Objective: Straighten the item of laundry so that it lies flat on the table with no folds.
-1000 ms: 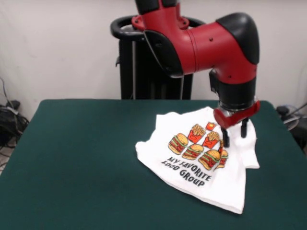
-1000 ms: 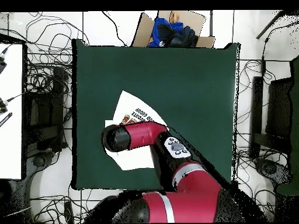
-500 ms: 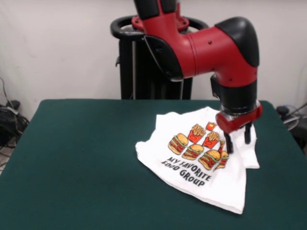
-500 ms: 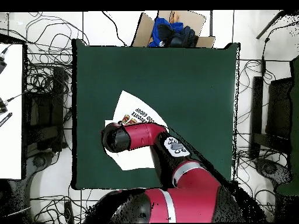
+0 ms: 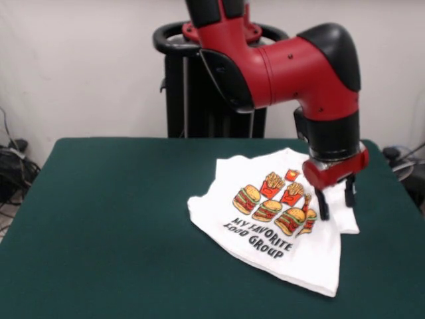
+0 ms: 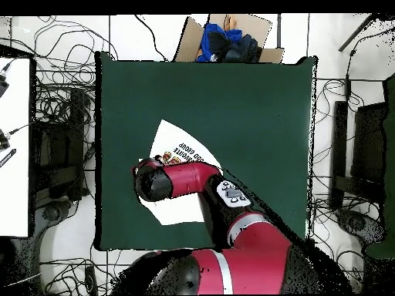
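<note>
The white T-shirt (image 5: 279, 219) lies printed side up on the dark green desk (image 5: 113, 219), toward the right half in the front view, with its burgers, fries and "MY FAVORITE FOOD GROUP" lettering showing. It sits askew, its hem corner pointing toward the camera, and a fold of cloth bunches along its right edge. The jaws (image 5: 336, 200) stand apart over that right edge, two black fingers (image 5: 323, 205) pointing down at or just above the cloth and holding nothing. In the overhead view the red arm (image 6: 185, 179) covers much of the shirt (image 6: 179, 143). Beyond the desk's far edge there lies a cardboard box (image 6: 227, 35) with blue and black items.
</note>
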Robot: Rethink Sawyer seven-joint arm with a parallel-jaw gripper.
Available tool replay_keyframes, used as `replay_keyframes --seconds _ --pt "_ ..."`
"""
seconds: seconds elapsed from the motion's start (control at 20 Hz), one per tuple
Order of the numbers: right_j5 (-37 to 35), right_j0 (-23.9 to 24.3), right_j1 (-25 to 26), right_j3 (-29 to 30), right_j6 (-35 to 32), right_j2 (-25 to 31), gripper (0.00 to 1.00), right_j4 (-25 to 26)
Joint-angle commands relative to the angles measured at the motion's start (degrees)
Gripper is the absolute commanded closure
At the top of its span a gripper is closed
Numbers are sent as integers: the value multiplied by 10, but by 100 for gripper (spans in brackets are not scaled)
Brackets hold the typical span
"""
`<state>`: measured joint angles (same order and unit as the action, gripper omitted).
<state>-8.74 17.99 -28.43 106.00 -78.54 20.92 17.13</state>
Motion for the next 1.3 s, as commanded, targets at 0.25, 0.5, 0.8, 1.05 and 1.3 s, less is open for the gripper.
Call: replay_keyframes --seconds 0.25,0.5,0.8,1.05,1.3 --pt "21 1 13 -30 -85 37 0 -11" --pt "26 -2 23 -33 -82 35 0 -5" --pt "39 -2 45 -46 -78 32 0 2" --pt "56 -10 57 -52 -81 26 0 5" --pt "66 -17 60 -57 -83 22 0 3"
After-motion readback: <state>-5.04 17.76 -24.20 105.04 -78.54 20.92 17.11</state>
